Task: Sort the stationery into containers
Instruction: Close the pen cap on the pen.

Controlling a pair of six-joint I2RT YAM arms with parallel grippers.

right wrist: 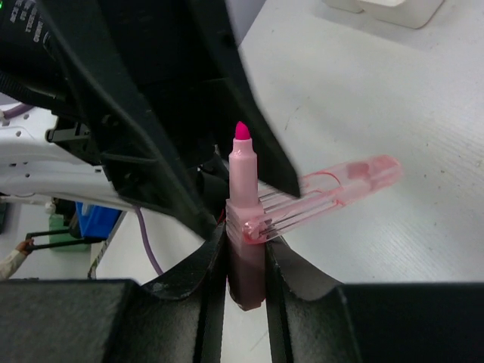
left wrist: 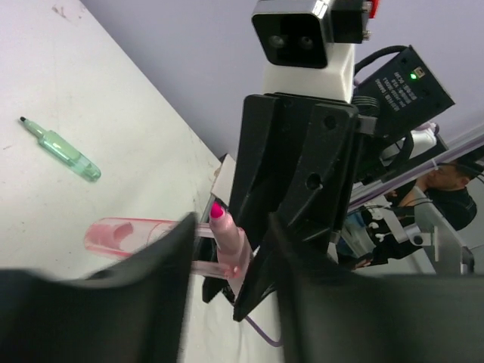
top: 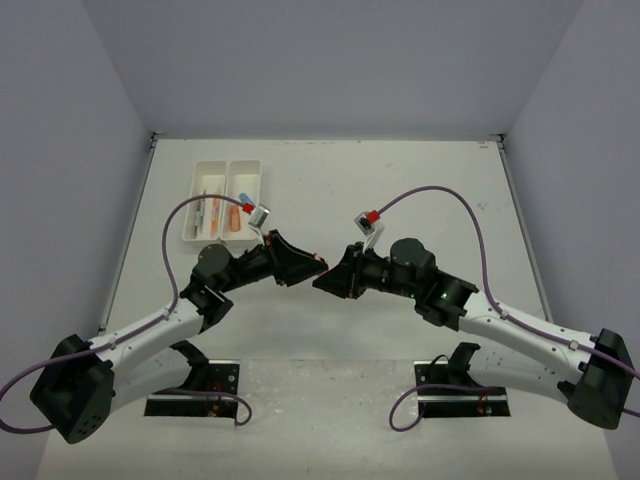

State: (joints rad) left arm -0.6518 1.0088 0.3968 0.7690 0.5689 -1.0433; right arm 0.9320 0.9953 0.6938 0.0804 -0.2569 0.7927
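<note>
My right gripper (right wrist: 246, 253) is shut on a pink marker (right wrist: 243, 181) and holds it upright over the table's middle, its bare magenta tip up. A clear pink cap (right wrist: 348, 180) lies sideways with one end against the marker. My left gripper (left wrist: 233, 253) faces the right one (top: 323, 282) tip to tip. Its fingers stand apart on either side of the marker's tip (left wrist: 218, 210), and the cap (left wrist: 121, 233) runs out behind its left finger. The two white trays (top: 248, 170) at the back left hold several orange, blue and dark items.
A green marker (left wrist: 64, 151) lies on the table beyond the left gripper; the arms hide it in the top view. A tray corner (right wrist: 393, 9) shows at the top right of the right wrist view. Grey walls enclose the table.
</note>
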